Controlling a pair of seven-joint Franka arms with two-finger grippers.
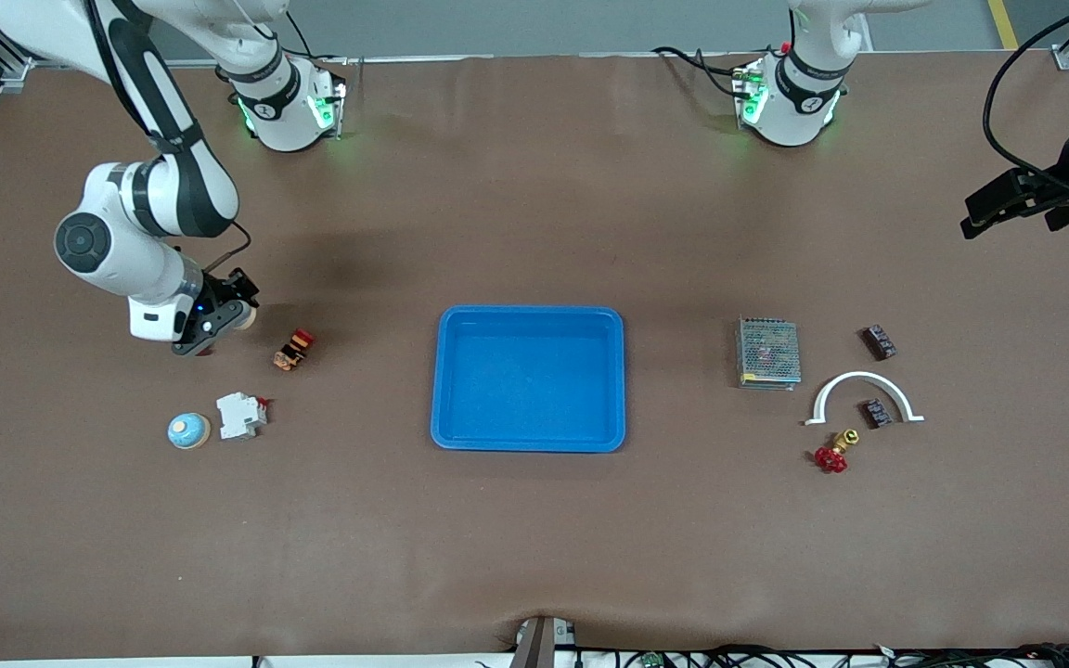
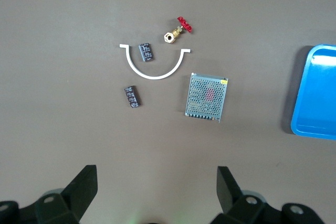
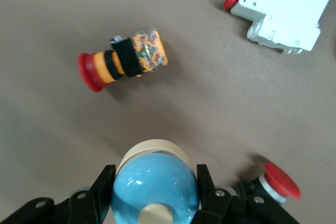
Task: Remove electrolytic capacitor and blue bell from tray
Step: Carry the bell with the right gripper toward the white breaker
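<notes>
Your right claw (image 3: 155, 192) grips the blue bell (image 3: 155, 184) over the tabletop (image 1: 534, 557), clear of the empty tray (image 1: 528, 378); lower and release it, while the left claw (image 2: 155, 192) waits wide open.

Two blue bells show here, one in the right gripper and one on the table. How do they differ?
The held bell is clamped in the right gripper; the loose bell stands free beside the white switch block. The loose bell is upright and plain in the front view; the held bell is mostly hidden there. Both have blue domes with tan knobs and are outside the tray. The left gripper waits open.
</notes>
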